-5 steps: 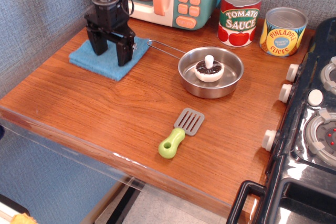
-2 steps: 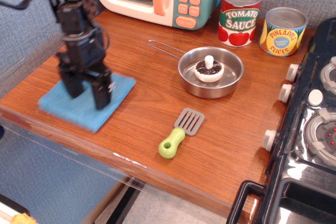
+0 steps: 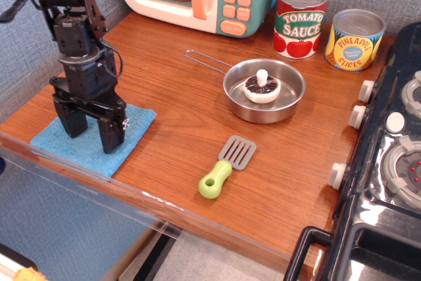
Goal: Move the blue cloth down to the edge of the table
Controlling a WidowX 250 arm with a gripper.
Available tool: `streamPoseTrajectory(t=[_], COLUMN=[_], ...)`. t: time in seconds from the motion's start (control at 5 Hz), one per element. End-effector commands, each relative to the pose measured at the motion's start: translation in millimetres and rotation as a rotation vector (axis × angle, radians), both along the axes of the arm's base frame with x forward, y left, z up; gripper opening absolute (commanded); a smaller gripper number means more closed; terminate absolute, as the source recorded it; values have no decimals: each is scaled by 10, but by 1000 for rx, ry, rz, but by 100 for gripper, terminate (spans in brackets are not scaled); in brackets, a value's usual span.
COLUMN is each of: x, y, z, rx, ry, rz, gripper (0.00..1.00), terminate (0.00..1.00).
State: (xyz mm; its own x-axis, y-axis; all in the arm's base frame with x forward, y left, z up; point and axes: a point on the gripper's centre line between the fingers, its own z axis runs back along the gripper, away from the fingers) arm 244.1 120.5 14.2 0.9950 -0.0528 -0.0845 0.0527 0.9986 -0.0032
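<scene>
cloth [image 3: 135,128] at table [image 3: 191,136] edge, under gripper [image 3: 91,129]

The gripper [image 3: 92,135] hides the blue cloth's [image 3: 135,126] middle; the stove [image 3: 388,162] runs off frame.

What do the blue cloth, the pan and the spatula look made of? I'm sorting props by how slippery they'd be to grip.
The blue cloth looks like soft terry fabric: matte with a nubby texture. The pan appears to be polished steel, with a shiny grey rim and a thin wire handle. The spatula seems to be plastic: a glossy green handle and a dull grey slotted blade, though the blade could be metal.
</scene>
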Motion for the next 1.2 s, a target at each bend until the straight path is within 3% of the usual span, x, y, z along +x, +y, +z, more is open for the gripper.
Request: streamPoseTrajectory(t=[0.0, 0.2, 0.4, 0.6, 0.8, 1.0], x=[268, 228, 213, 217, 217, 217], y=[-260, -281, -275, -266, -266, -266], z=[744, 1083, 1122, 1065, 1065, 1065], rx=[44, 54, 52, 62, 62, 62], ry=[-220, -270, -257, -207, -207, -207], rz=[-67, -48, -33, 4, 4, 4], gripper=[100, 100, 100, 100, 100, 100], terminate=[0, 0, 0, 0, 0, 100])
